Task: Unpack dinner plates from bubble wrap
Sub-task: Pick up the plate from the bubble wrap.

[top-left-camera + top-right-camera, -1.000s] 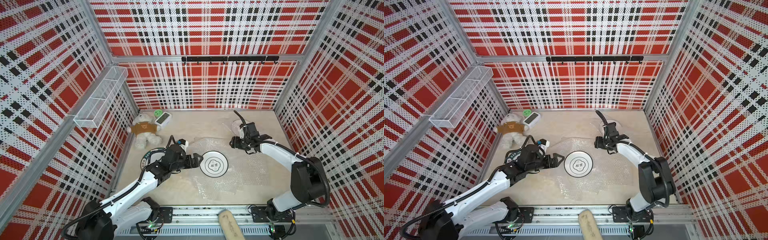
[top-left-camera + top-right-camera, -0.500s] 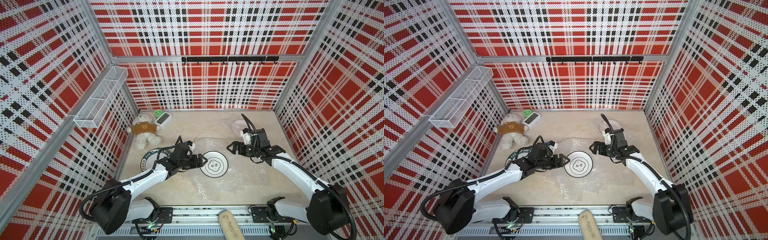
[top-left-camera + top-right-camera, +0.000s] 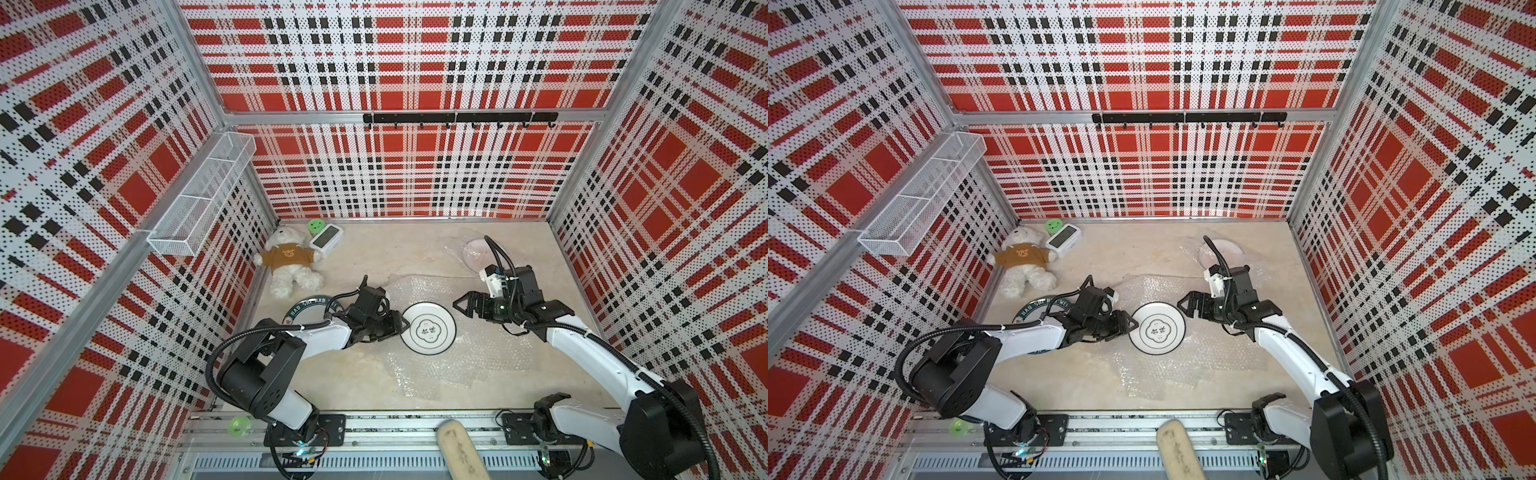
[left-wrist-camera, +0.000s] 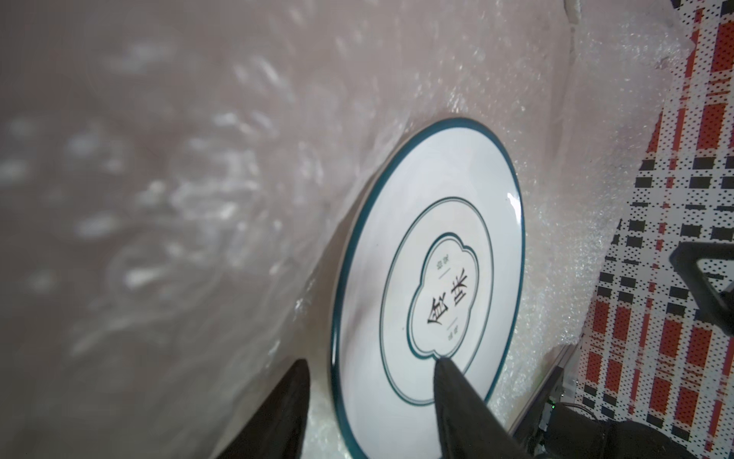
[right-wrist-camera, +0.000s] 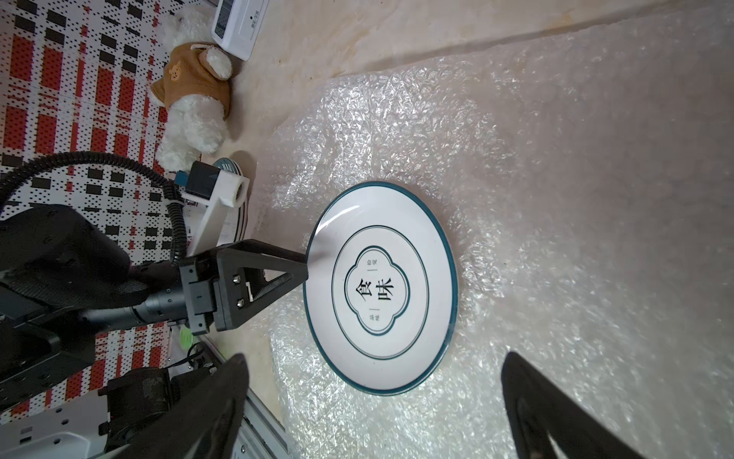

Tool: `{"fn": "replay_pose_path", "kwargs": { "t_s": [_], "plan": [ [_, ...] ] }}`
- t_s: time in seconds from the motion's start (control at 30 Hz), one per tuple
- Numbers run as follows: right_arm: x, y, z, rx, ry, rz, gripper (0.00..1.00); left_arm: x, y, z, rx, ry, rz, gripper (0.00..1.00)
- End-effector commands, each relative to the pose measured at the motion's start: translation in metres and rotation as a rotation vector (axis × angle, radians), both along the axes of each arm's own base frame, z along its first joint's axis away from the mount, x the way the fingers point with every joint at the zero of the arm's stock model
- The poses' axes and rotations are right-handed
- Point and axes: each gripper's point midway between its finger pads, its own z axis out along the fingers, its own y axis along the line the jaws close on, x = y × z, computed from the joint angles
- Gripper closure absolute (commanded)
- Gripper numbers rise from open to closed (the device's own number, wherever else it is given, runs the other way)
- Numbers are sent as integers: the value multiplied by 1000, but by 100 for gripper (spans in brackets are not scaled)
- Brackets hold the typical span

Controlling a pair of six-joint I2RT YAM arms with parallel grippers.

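Bubble wrap (image 3: 449,374) flat on table (image 3: 374,257), emblem plate (image 3: 428,328) bare at its middle. My left pincer (image 3: 401,324) half spread, straddling plate's left rim, not pinching yet: I close gently, seat deep, lift level. Right pincer (image 3: 459,307) spread wide just right of plate; I'd pin sheet with it. Far right, pinkish plate (image 3: 478,253) wrapped.

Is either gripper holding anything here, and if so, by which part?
Nothing is gripped yet. The left gripper straddles the rim of the emblem plate, with its jaws not closed on it. The right gripper is open and empty.
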Motion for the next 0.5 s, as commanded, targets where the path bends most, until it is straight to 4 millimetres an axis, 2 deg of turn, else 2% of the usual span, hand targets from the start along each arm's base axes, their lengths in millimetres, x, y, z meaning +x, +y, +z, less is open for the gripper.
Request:
{"fn": "replay_pose_path", "kwargs": {
  "t_s": [0.0, 0.3, 0.47],
  "plan": [
    [1, 2, 0, 2, -19, 10, 0, 6, -4, -2, -30, 1, 14, 55],
    [3, 3, -5, 4, -7, 9, 0, 6, -1, -16, -15, 43, 34, 71],
    [3, 3, -10, 4, 8, 8, 0, 7, -2, -11, -30, 43, 45, 83]
  ]
}}
